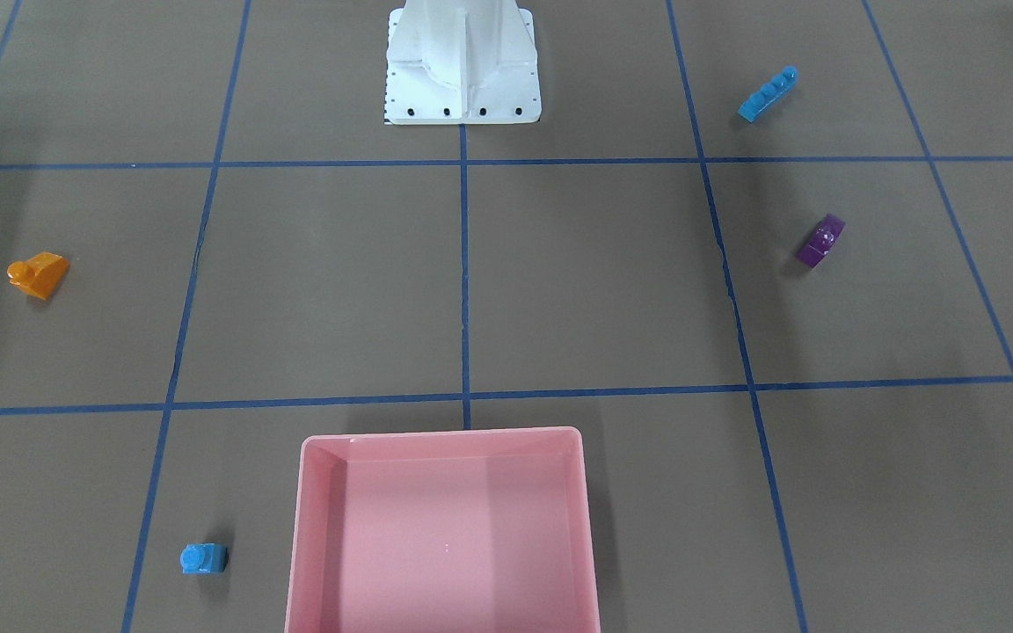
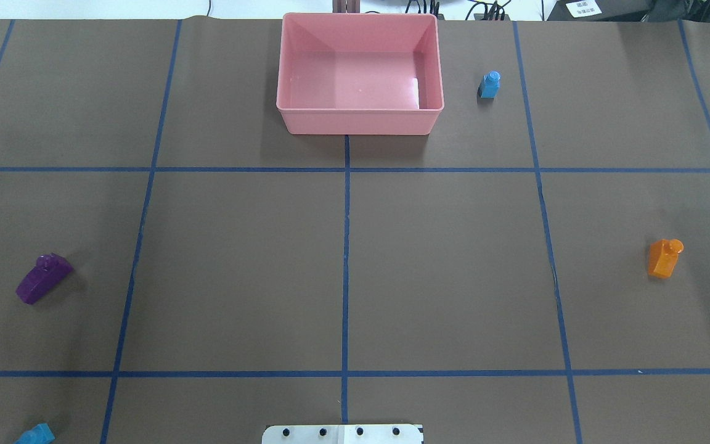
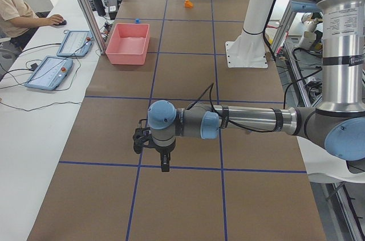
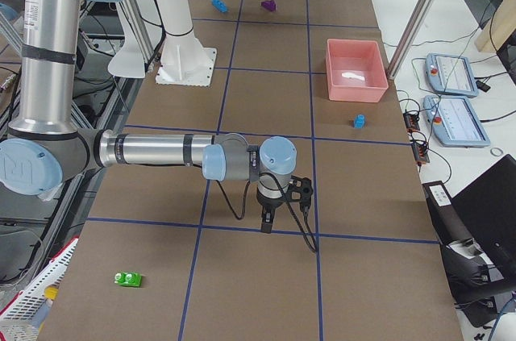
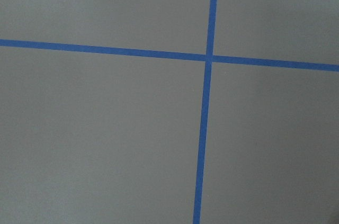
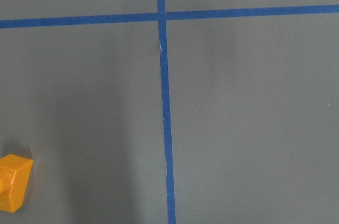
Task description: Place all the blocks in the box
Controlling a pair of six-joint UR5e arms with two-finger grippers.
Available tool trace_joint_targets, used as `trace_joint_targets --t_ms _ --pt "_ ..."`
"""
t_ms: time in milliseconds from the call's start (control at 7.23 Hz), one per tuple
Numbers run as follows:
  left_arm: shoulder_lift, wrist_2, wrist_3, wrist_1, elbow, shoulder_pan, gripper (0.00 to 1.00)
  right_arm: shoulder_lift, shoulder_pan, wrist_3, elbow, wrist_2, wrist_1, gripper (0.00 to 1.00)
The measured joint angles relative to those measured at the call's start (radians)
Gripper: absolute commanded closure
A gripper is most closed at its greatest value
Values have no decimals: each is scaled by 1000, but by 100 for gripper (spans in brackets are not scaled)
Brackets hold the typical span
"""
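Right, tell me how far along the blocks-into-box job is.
Done: nothing; the box is empty. In hand: no block shows in either gripper; the left gripper and right gripper hang above the table, open or shut I cannot tell. Left: all five, the orange block, purple block, small blue block, long blue block and green block, lying outside the box.

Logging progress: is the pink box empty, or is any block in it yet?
Empty. The box shows only bare pink floor in the overhead and front views; nothing lies inside.
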Motion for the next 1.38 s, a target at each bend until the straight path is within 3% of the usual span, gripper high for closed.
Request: trace_joint_targets --t_ms 1107,1384 --pt "-1 -3 5 -14 -4 6 0 3 -6 -1 -2 8 38 0" --pt "-3 -16 3 -15 -4 22 0 7 -77 3 -5 20 84 0"
